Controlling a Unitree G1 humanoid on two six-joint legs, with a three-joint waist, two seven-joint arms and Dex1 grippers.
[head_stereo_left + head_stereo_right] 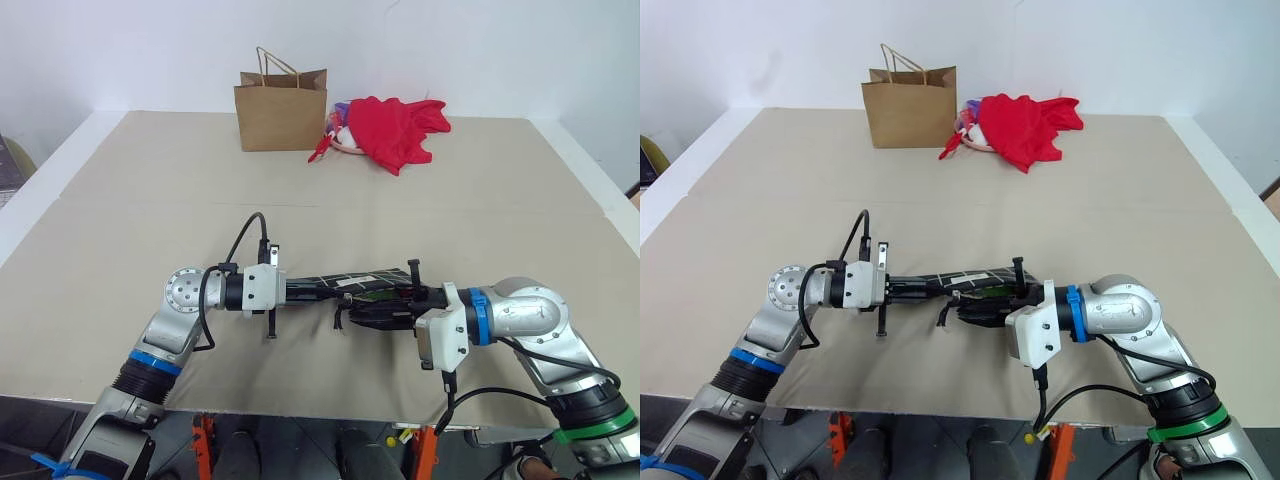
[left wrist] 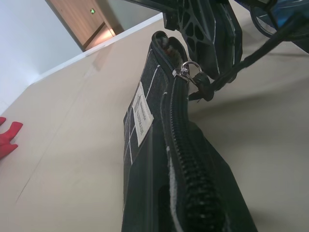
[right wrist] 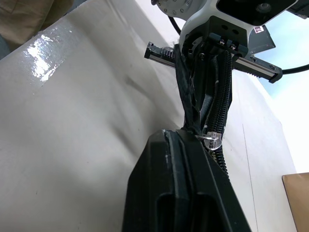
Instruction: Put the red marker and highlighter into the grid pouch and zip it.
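The grid pouch [image 1: 350, 283] is held up off the table [image 1: 120, 230], stretched level between the two grippers in front of the robot. The left gripper [image 1: 300, 290] points right and is clamped on the left end of the pouch, fingers pinched tight on the fabric. The right gripper [image 1: 395, 305] points left and slightly downward, jaws closed beside the middle of the pouch, by the zipper.

In the left wrist view the zipper [image 2: 181, 145] runs along the pouch edge toward a silver ring and black zipper pull [image 2: 200, 84], which sit not far past the left gripper's fingertips (a long stretch past the slider still gapes open). The small white label [image 2: 141, 112] shows on the pouch side, white grid lines visible around it. The right gripper's black fingers [image 2: 207, 29] sit right at that pull; whether they pinch the pull itself or the fabric beside it I cannot tell.

A sliver of green shows at the pouch mouth in the head views, likely the highlighter [image 1: 372, 295] inside; the red marker cannot be made out.

At the far end of the table stand a brown paper bag [image 1: 281, 110], upright, and just to its right a bundle of red cloth [image 1: 395, 128], well apart from the pouch.
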